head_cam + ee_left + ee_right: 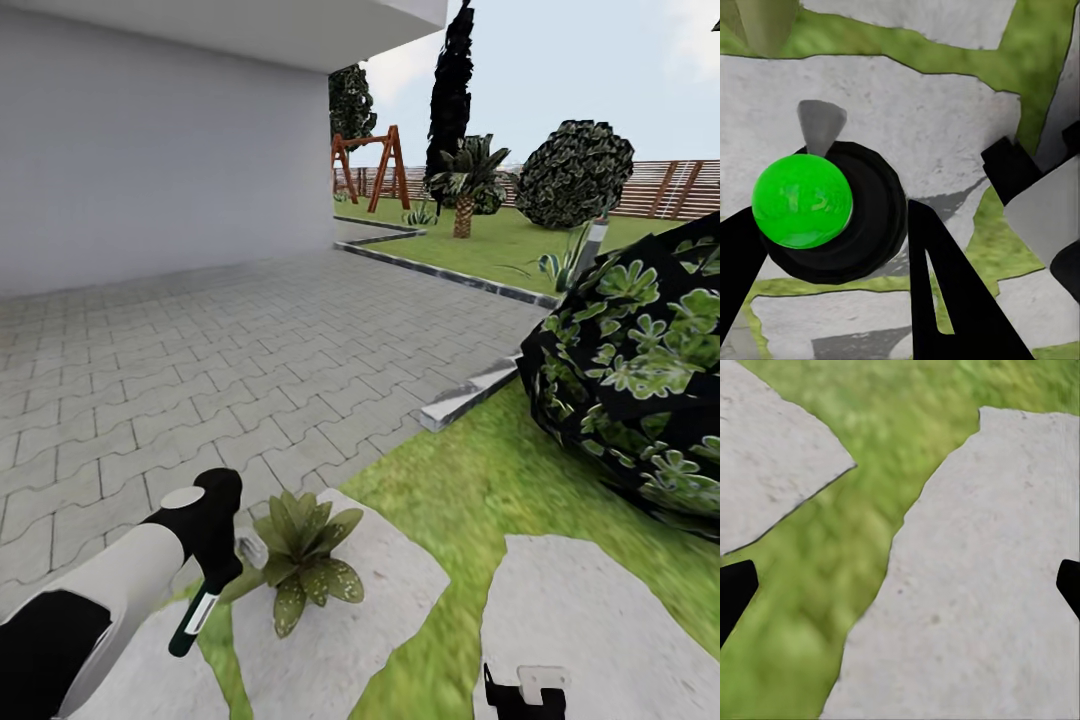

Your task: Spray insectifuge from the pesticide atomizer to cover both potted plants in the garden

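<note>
My left gripper is shut on the pesticide atomizer, a slim dark green body with white parts that hangs below the hand. Its pale nozzle tip points at a potted plant, a low rosette of pointed green leaves on a grey stepping stone. Whitish specks of insectifuge dot its lower leaves. In the left wrist view the atomizer shows as a bright green cap on a round black body between the black fingers. My right gripper hangs open over stone and grass, fingertips wide apart.
A big dark-leaved bush fills the right side. A grey curb divides the lawn from the paved patio beside the house wall. Another stepping stone lies at the right. A swing frame, palm and fence stand far back.
</note>
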Robot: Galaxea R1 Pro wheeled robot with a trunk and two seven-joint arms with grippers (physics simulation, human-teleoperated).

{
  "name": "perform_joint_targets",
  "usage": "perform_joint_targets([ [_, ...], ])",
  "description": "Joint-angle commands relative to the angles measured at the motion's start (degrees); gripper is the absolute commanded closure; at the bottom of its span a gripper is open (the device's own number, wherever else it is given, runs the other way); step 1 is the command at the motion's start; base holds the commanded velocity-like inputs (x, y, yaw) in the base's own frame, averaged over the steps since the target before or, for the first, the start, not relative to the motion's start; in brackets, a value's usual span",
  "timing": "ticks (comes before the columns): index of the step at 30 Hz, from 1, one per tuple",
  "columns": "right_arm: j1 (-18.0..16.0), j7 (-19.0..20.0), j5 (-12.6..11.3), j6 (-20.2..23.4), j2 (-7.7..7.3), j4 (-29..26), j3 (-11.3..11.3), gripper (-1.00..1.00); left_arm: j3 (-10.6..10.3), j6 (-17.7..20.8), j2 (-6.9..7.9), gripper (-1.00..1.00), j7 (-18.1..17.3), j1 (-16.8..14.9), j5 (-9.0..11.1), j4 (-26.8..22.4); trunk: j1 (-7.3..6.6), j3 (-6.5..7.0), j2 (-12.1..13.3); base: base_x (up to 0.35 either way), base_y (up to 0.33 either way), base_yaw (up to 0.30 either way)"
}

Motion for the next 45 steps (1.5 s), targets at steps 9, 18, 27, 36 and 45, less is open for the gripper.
perform_joint_targets([
  [9, -0.05, -0.25, 0.57, -0.18, 0.01, 0.07, -0.42, -1.00, -0.05, 0.60, -0.20, 1.00, -0.56, 0.03, -0.32, -0.33, 0.01, -0.05, -0.02, 0.124, 0.313, -0.243],
  [18, -0.05, -0.22, 0.57, -0.18, 0.04, 0.07, -0.42, -1.00, -0.19, -0.14, -1.75, 1.00, -0.68, -0.02, -0.18, -0.27, 0.01, -0.05, -0.02, 0.077, 0.090, -0.142],
  [27, -0.05, -0.21, 0.58, -0.18, 0.04, 0.07, -0.42, -1.00, -0.19, -0.65, -3.23, 1.00, -0.65, -0.39, -0.35, -0.69, 0.01, -0.05, -0.02, -0.022, 0.005, -0.001],
  [36, -0.05, -0.16, 0.57, -0.18, 0.02, 0.07, -0.42, -1.00, -0.19, -0.57, -3.28, 1.00, -0.61, -0.41, -0.35, -0.46, 0.01, -0.05, -0.02, -0.222, 0.124, -0.154],
  [45, -0.05, -0.16, 0.57, -0.18, 0.03, 0.07, -0.42, -1.00, -0.19, -0.57, -3.19, 1.00, -0.60, -0.41, -0.44, -0.02, 0.01, -0.05, -0.02, -0.005, 0.296, -0.127],
])
